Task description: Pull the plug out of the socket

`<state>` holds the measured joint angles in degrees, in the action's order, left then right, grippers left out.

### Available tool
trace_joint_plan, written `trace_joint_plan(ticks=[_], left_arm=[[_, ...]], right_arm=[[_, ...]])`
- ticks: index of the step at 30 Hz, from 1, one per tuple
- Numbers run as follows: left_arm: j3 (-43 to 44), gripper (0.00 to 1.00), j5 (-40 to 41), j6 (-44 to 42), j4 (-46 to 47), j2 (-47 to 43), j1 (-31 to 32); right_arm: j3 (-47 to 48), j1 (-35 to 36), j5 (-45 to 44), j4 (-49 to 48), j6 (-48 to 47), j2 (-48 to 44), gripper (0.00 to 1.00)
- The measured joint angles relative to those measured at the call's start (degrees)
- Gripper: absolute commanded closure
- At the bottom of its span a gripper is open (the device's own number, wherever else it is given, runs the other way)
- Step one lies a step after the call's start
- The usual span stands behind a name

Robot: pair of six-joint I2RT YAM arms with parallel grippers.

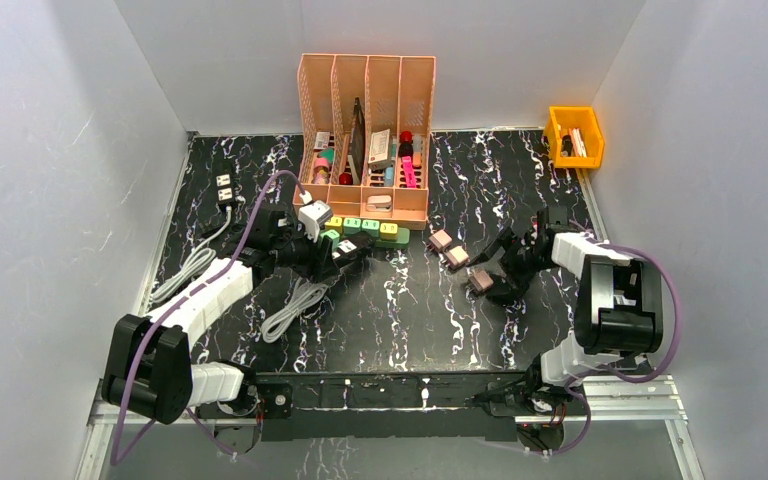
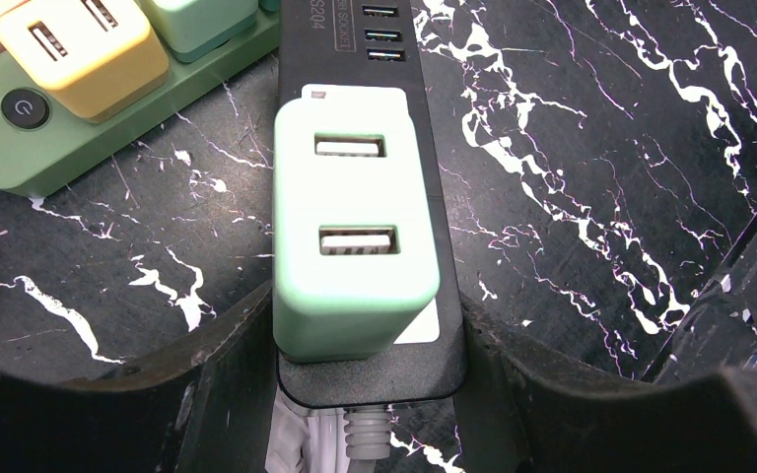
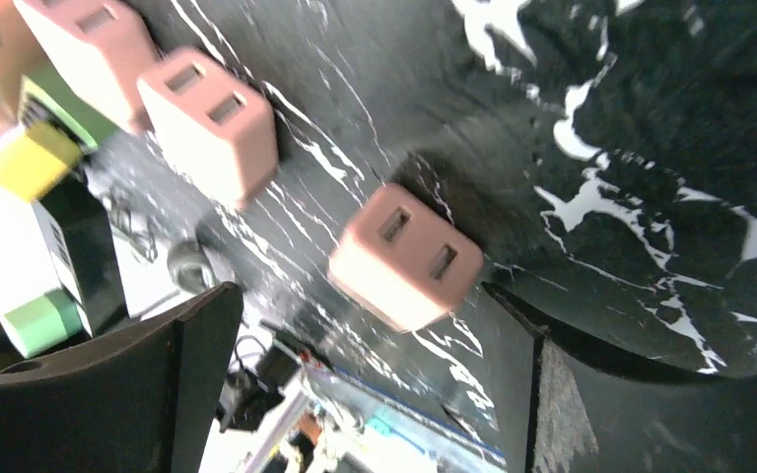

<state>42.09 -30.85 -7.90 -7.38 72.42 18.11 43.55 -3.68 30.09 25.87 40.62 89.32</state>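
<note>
A mint-green plug [image 2: 355, 246] with two USB ports sits pushed into the black socket strip [image 2: 434, 118]. My left gripper [image 2: 370, 394] is shut on the cable end of that strip, one finger pressed against each long side. In the top view it [image 1: 335, 255] lies left of centre, just in front of the organizer. My right gripper [image 3: 375, 374] stands open, its fingers wide apart. A pink plug [image 3: 406, 256] lies loose on the table just beyond its fingertips, touching neither. From above, the right gripper [image 1: 495, 280] hovers beside that pink plug [image 1: 480, 281].
Two more pink plugs [image 1: 440, 240] [image 1: 457, 257] lie on the table. A green strip with coloured plugs [image 1: 365, 228] lies before the peach organizer [image 1: 365, 130]. A coiled white cable [image 1: 295, 305], a second black strip [image 1: 225, 188] and a yellow bin [image 1: 574, 135] are nearby.
</note>
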Motion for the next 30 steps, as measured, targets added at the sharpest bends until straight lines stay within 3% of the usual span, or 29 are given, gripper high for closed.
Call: trace_joint_plan(ticks=[7,11,15,21,26,30], left_arm=[[0.00,1.00,-0.48,-0.02,0.02,-0.20,0.00],[0.00,1.00,-1.27,-0.17,0.07,-0.31,0.02],[-0.02,1.00,-1.81,-0.79,0.50,-0.70,0.52],[-1.92,1.00,-4.37,-1.77,2.95,-4.15,2.03],[-3.87,1.00,-8.26,-2.05,5.64,-9.07,2.34],[-4.15,1.00,-12.76,-2.54,6.82,-9.42,2.34]], right_arm=[[6.14,0.09,-1.51,0.57,-1.51,-3.67,0.02],[7.45,2.54,-3.98,-4.04,-1.27,-9.64,0.02],[12.26,16.55,-11.56,-11.30,-3.52,-14.34,0.01],[23.89,35.82,-13.18,-24.52,-11.26,-6.49,0.03],[24.13,42.53,-9.07,-28.20,-16.37,0.11,0.07],[21.09,43.39,-2.05,-34.36,-19.12,0.96,0.07]])
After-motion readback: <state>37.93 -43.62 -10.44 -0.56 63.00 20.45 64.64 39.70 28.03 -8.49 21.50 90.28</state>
